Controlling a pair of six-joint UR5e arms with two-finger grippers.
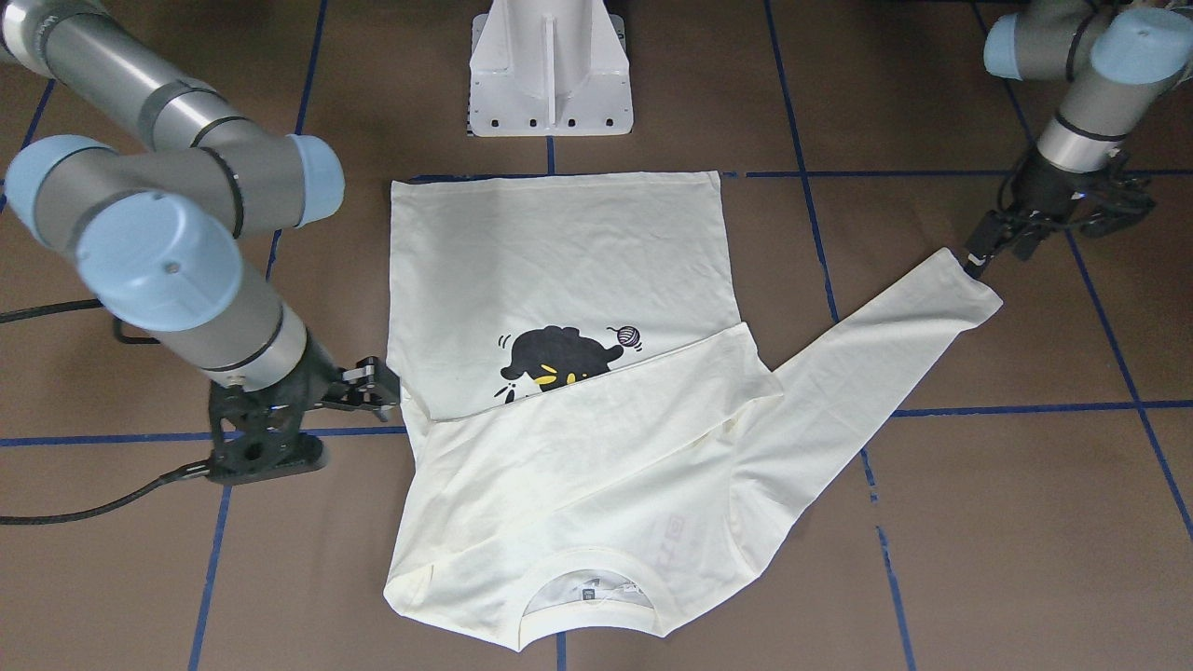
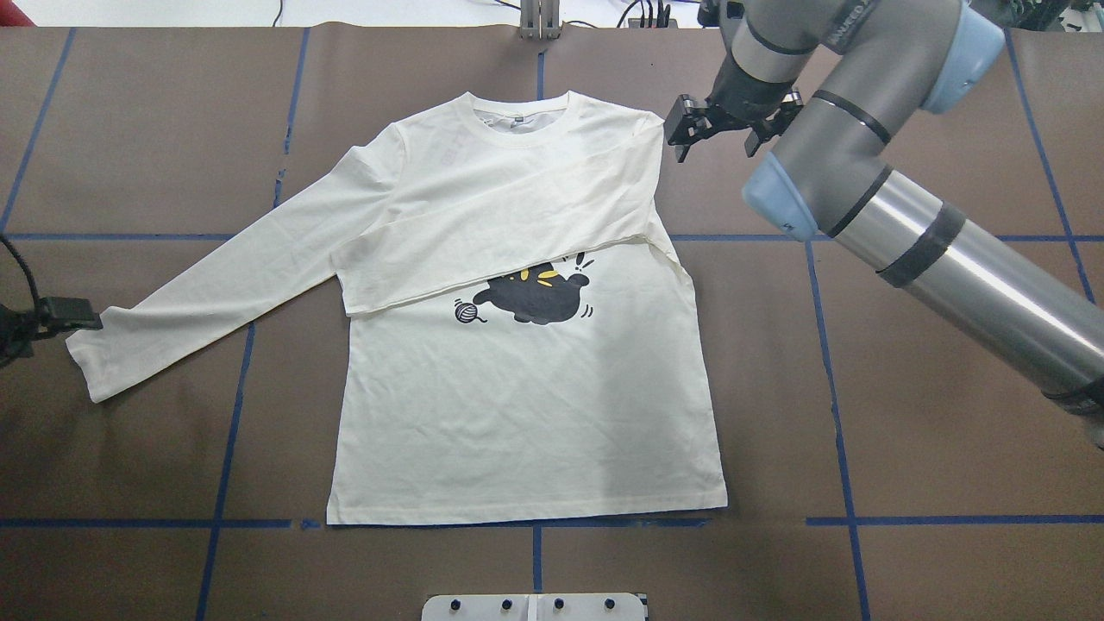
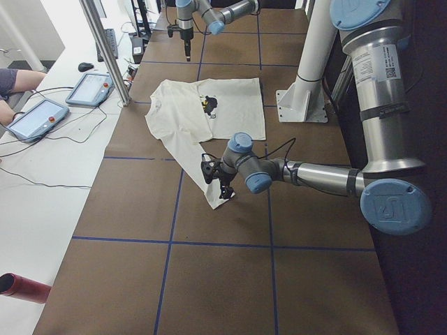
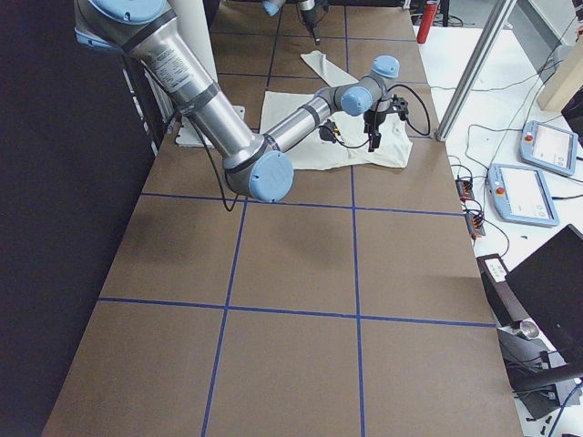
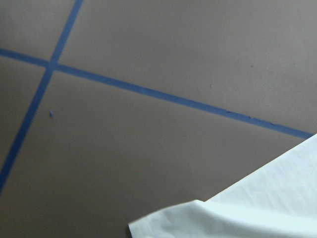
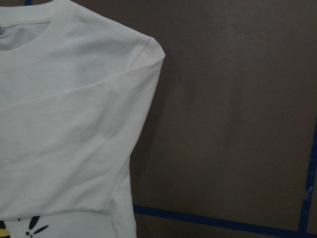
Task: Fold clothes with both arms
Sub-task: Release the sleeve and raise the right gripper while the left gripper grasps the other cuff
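- The cream long-sleeved shirt with a black cat print (image 2: 535, 405) lies flat, print up, on the brown table with blue tape lines (image 2: 949, 448).
- Its long axis runs away from the robot, with the collar far and the hem near.
- One sleeve is folded across the chest; the other stretches out toward the robot's left.
- The black two-finger right gripper (image 2: 714, 151) is spread and empty, just beside the shoulder.
- The left gripper (image 1: 977, 259) sits at the outstretched cuff; it is open and does not pinch it.

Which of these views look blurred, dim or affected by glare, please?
Left wrist view: soft, with the sleeve edge slightly blurred. Right wrist view: dim, so the shirt looks grey. Overhead view: a bright glare streak on the right arm. Front-facing view: sharp and evenly lit.
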